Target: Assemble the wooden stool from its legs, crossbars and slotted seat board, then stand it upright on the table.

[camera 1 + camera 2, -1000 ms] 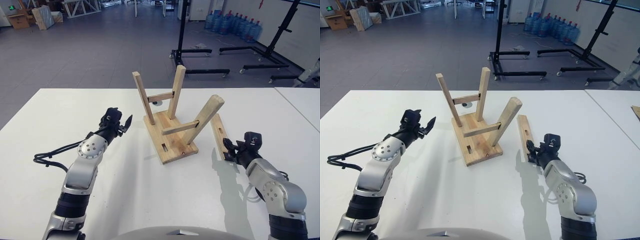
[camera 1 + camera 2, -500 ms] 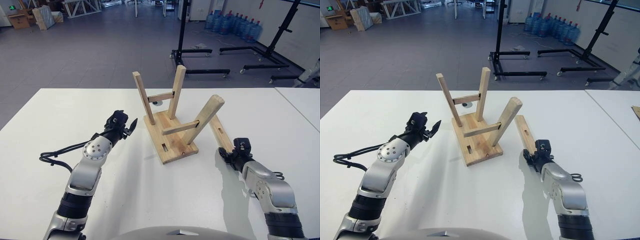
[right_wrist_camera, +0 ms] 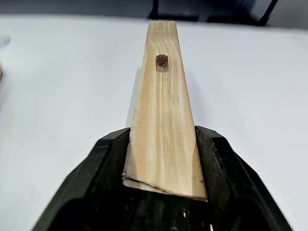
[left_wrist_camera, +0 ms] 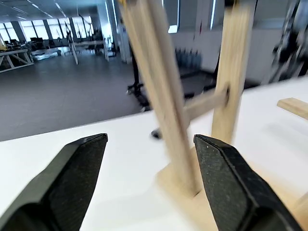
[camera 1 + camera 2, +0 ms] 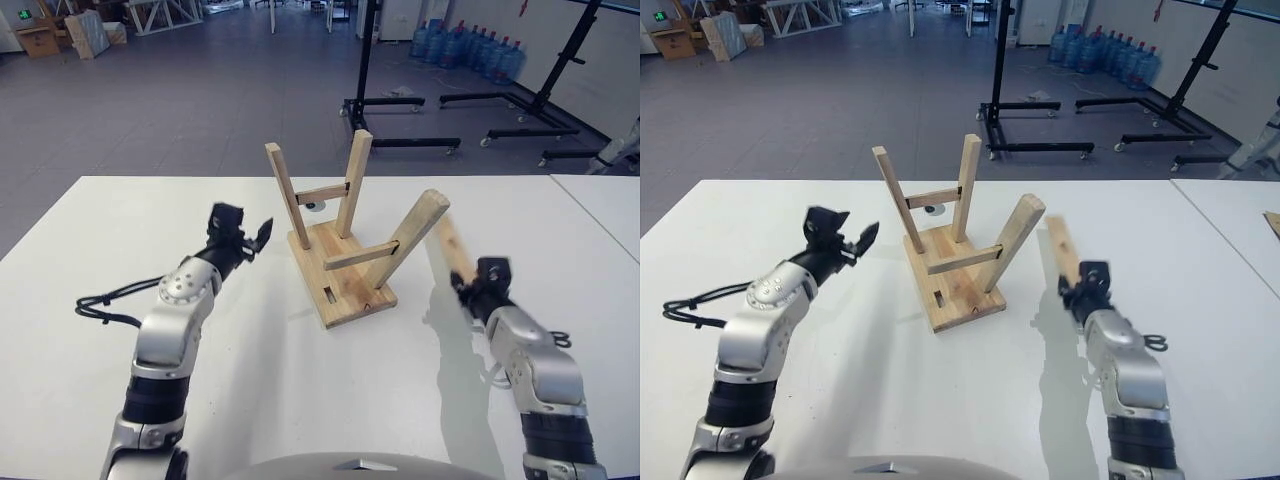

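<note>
The slotted seat board (image 5: 347, 285) lies flat mid-table with three legs standing up from it: a far-left leg (image 5: 285, 195), a far-right leg (image 5: 352, 180) and a leaning near leg (image 5: 405, 240). One crossbar (image 5: 322, 194) joins the far pair; another crossbar (image 5: 358, 256) sticks out from the leaning leg. My right gripper (image 5: 480, 285) is shut on a fourth leg (image 3: 163, 106), which rises off the table to the right of the stool, mortise hole facing up. My left gripper (image 4: 150, 139) hangs open just left of the far-left leg, holding nothing.
A black cable (image 5: 100, 305) loops out from my left arm above the white table (image 5: 300, 400). A second table (image 5: 610, 200) adjoins at the right. Black metal stands (image 5: 400, 110) and water bottles (image 5: 470, 50) stand on the floor beyond the far edge.
My right gripper has closed on the loose leg and raised it off the table, tilting it upward. My left gripper has moved a little farther away, still beside the stool's far-left leg.
</note>
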